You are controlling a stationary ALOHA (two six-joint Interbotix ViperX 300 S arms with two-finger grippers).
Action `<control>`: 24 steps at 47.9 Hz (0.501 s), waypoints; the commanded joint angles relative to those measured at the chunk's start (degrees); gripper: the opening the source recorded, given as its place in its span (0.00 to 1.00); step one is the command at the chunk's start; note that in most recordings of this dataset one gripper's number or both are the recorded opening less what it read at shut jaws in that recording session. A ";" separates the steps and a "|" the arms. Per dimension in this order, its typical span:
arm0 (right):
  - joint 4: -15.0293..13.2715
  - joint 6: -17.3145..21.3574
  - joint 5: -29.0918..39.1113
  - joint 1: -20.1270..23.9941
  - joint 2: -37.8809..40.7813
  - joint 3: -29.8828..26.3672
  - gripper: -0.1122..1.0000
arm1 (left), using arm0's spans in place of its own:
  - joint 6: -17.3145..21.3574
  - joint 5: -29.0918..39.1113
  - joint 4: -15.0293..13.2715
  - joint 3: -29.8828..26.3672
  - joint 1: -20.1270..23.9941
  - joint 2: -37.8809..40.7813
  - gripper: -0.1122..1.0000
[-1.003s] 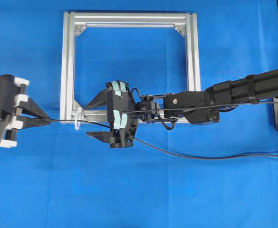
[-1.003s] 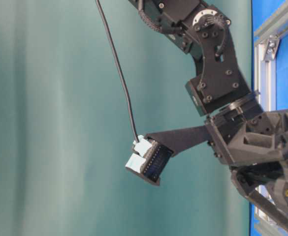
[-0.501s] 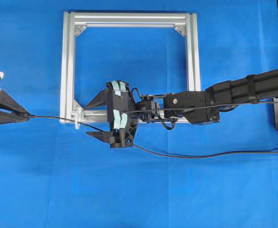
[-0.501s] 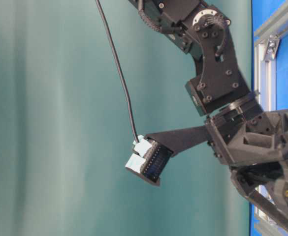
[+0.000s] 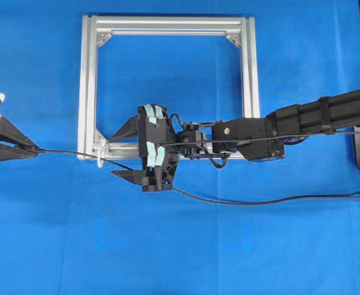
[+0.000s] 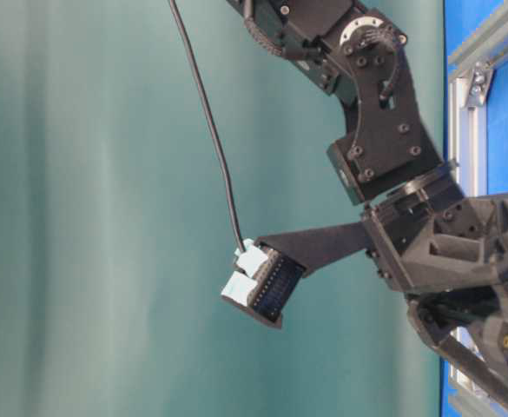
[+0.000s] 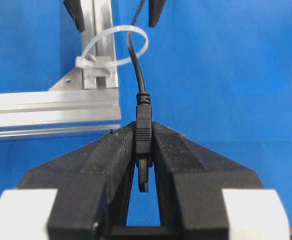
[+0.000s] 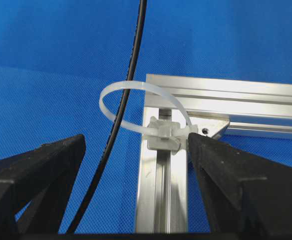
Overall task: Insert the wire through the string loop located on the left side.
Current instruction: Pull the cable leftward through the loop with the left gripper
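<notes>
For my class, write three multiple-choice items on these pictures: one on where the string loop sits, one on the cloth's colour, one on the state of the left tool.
1. Where is the string loop fixed?
A. At a corner of the aluminium frame
B. On the right tool
C. Loose on the cloth, away from the frame

2. What colour is the table cloth?
A. Green
B. Blue
C. White

3. What is the left tool doing?
A. Standing open and empty
B. Clamped on the frame
C. Shut on the plug of the wire

Answers: 1 A, both wrist views show it tied at the frame's corner; 2 B, the cloth is blue in the overhead view; 3 C, the left wrist view shows the plug pinched between the fingers.
</notes>
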 commanded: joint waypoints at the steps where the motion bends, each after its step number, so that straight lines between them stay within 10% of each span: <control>1: 0.18 0.09 -0.35 0.00 -1.14 -1.23 0.95 | 0.00 -0.26 0.09 -0.53 0.00 0.44 0.26; 12: 0.26 0.09 -0.35 0.00 -1.23 -1.23 0.95 | 0.00 -0.26 0.09 -0.62 0.35 0.44 0.84; 24: 0.26 0.09 -0.44 0.00 -1.23 -1.23 0.95 | 0.00 -0.44 0.09 -0.70 0.53 0.26 0.76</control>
